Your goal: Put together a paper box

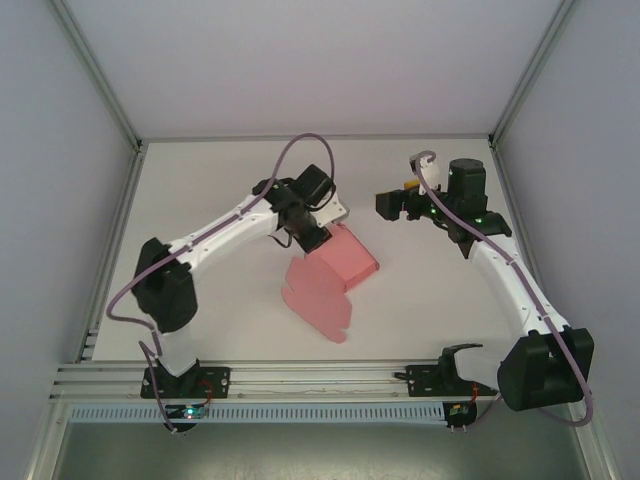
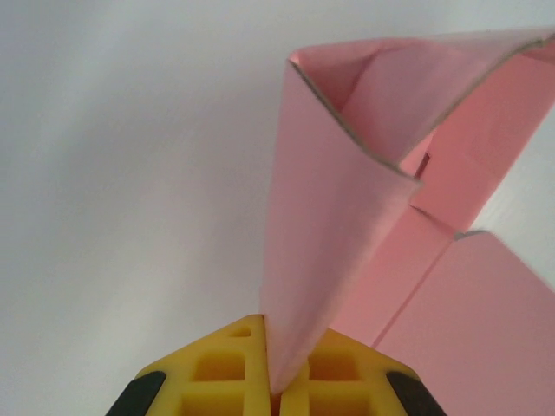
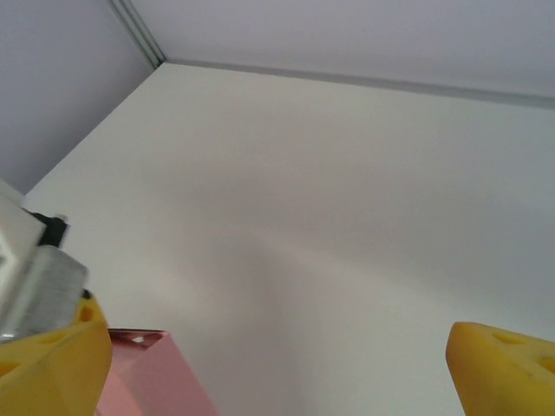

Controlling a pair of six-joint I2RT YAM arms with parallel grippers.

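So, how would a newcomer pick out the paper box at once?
Look at the white table, near its middle, at the left gripper. The paper box is the half-folded card pinched there by one flap. It is the only pink thing on the table.

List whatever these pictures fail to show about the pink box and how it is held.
- Top view: the spot where the left gripper pinches the paper box, hidden beneath the gripper itself.
- Top view: the box's tabs and fold lines, too small to make out.
- Left wrist view: the box's far flaps, cut off by the right and bottom edges.
- Right wrist view: all but one corner of the box, cut off by the bottom edge.
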